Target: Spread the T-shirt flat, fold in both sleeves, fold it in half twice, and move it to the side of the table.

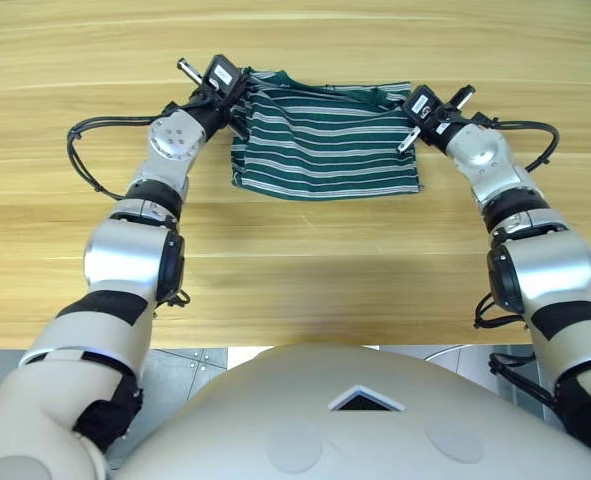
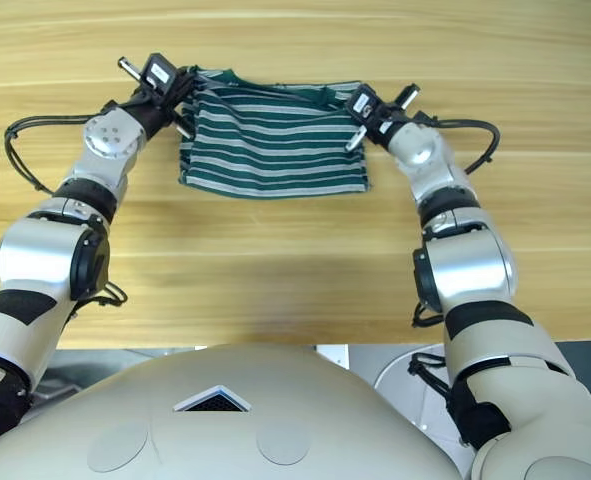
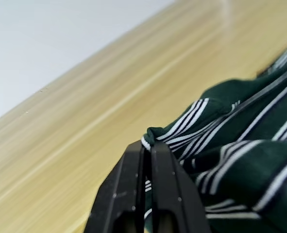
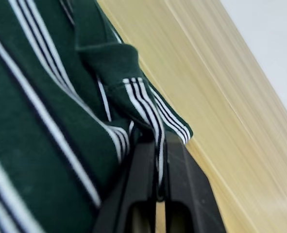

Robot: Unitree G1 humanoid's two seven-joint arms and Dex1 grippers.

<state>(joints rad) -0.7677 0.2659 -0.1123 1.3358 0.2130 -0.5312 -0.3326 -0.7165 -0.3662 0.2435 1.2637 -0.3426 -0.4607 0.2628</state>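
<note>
The green T-shirt [image 1: 325, 145] with white stripes lies folded into a rectangle on the wooden table [image 1: 295, 270], at the far middle. My left gripper [image 1: 243, 112] is at the shirt's far left corner, shut on a bunched edge of the fabric [image 3: 155, 141]. My right gripper [image 1: 411, 125] is at the far right corner, shut on a striped fold of the cloth [image 4: 155, 126]. The near edge of the shirt [image 2: 275, 188] rests flat on the table, while the far edge is gathered between the two grippers.
Bare wood [image 1: 295, 40] stretches to both sides of the shirt and beyond it. The table's near edge [image 1: 275, 345] runs just in front of me. Black cables [image 1: 85, 150] loop out beside each forearm.
</note>
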